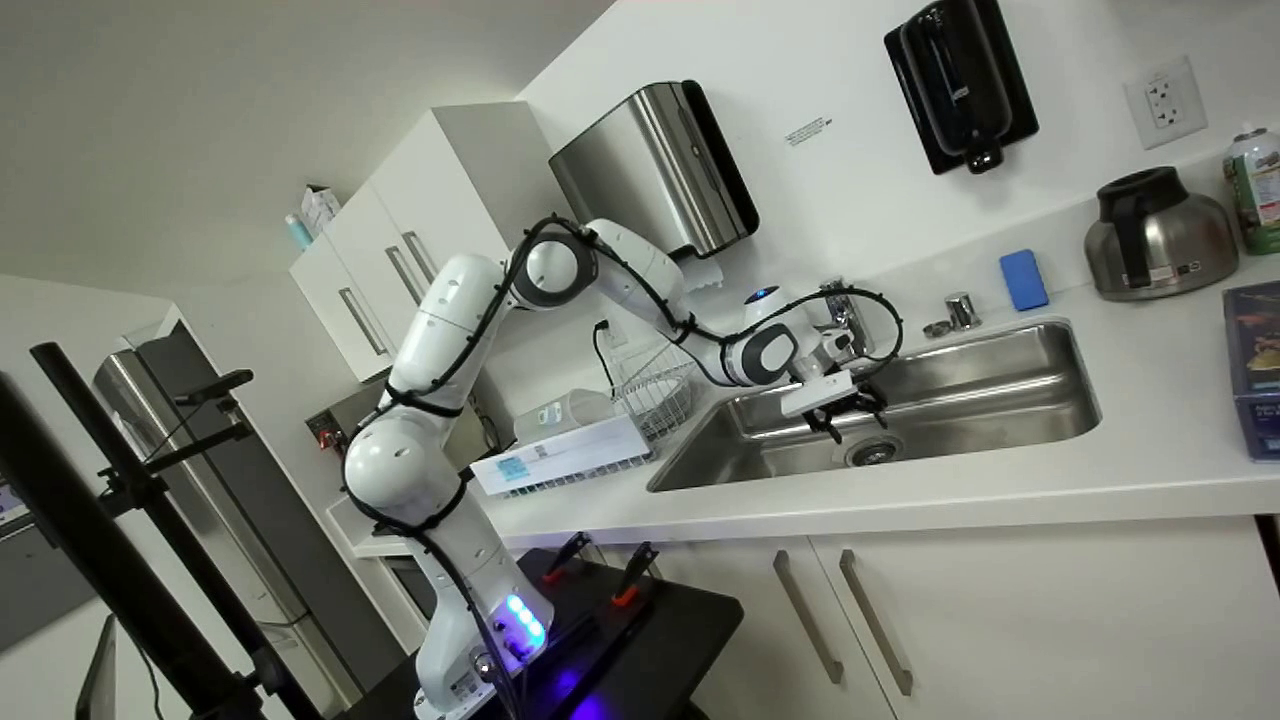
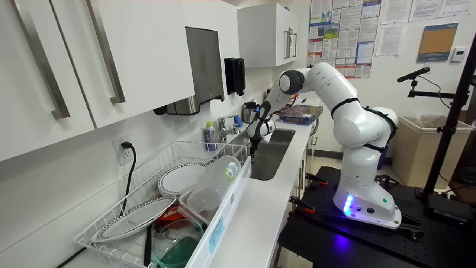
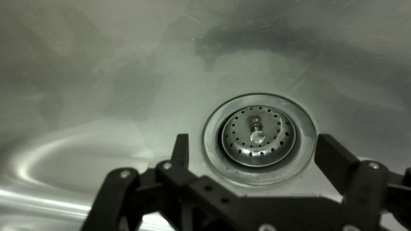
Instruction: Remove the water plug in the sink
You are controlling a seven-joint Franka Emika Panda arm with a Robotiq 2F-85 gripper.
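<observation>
The stainless-steel sink [image 1: 1010, 400] is set in the white counter in both exterior views [image 2: 273, 158]. The water plug [image 3: 258, 154] is a round metal strainer with small holes and a short central knob. It sits in the drain ring in the wrist view, and it shows small at the sink's bottom in an exterior view [image 1: 874, 453]. My gripper [image 3: 253, 136] is open and empty, pointing down above the drain. In the wrist view its fingertips stand on either side of the plug, apart from it. The gripper also shows over the sink in both exterior views [image 1: 858, 420] [image 2: 253, 149].
A chrome faucet [image 1: 848, 318] stands behind the sink, close to my wrist. A dish rack [image 2: 227, 212] with plates and containers stands at one end of the sink. A blue sponge [image 1: 1023, 280], a steel carafe [image 1: 1160, 240] and a box [image 2: 300, 114] are at the other.
</observation>
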